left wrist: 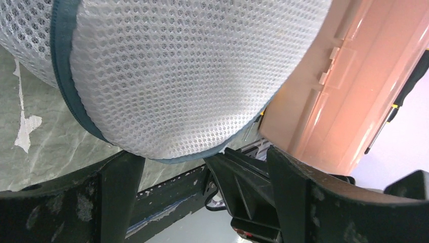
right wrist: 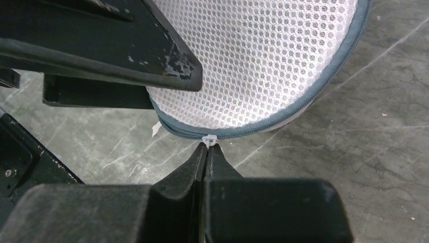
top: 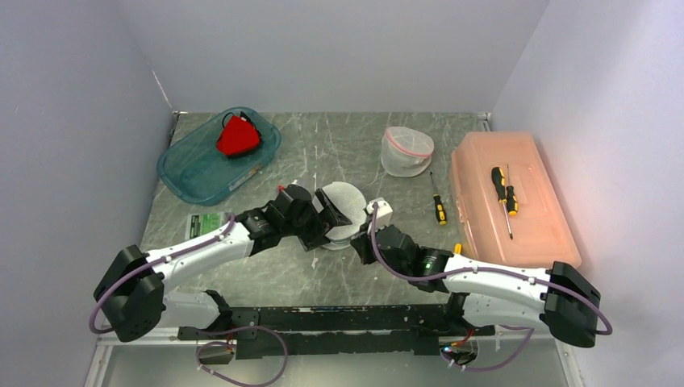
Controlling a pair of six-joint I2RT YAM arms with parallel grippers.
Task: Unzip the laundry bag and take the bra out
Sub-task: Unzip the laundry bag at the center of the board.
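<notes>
We are working on the unzipping step. Our left tool [top: 325, 216] is reaching for the laundry bag [top: 344, 208] by its edge, jaws spread wide open, over the middle of the desk [top: 339, 153]. Our right tool [right wrist: 206, 152] is pinching the white zipper pull [right wrist: 209, 139], jaws fully together on it. The zipper [right wrist: 324, 86] is looking closed, so the bra is hidden inside. Next, we are judging, the pull needs dragging along the teal track while the left tool is bracing the bag.

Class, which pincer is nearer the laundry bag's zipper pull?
Right. The right pincer pinches the zipper pull itself; the left pincer is open at the laundry bag's mesh, farther off.
</notes>
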